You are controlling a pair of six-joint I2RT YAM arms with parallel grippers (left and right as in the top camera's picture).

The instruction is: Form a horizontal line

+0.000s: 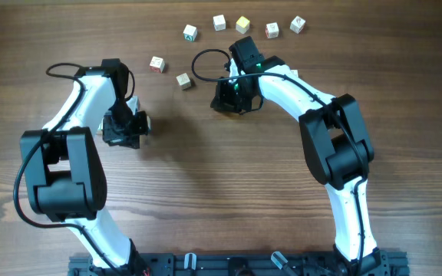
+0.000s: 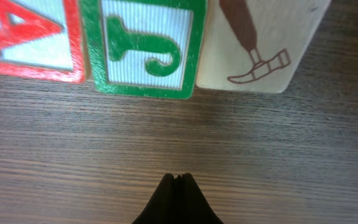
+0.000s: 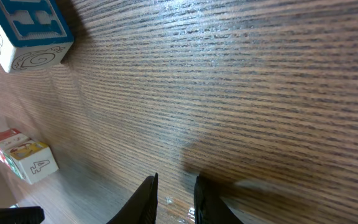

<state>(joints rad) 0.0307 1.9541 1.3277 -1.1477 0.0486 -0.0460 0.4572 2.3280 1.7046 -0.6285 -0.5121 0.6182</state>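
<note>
Left gripper [image 2: 176, 182], pressed together, faces the row of white wooden letter cubes [image 2: 145, 46]. Right gripper [image 3: 175, 185], well apart from that row, slightly parted.

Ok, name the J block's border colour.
Green; the J block shows best in the left wrist view.

White shells and black joint housings are being shown on the left arm [image 1: 74, 107] and right arm [image 1: 294, 90], black cables [image 1: 199, 61] are being carried near the wrists, and possibly a green light [image 1: 240, 86].

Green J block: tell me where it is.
Left wrist view, top centre: the green J block sits between a red-letter block and a hammer-picture block.
</note>
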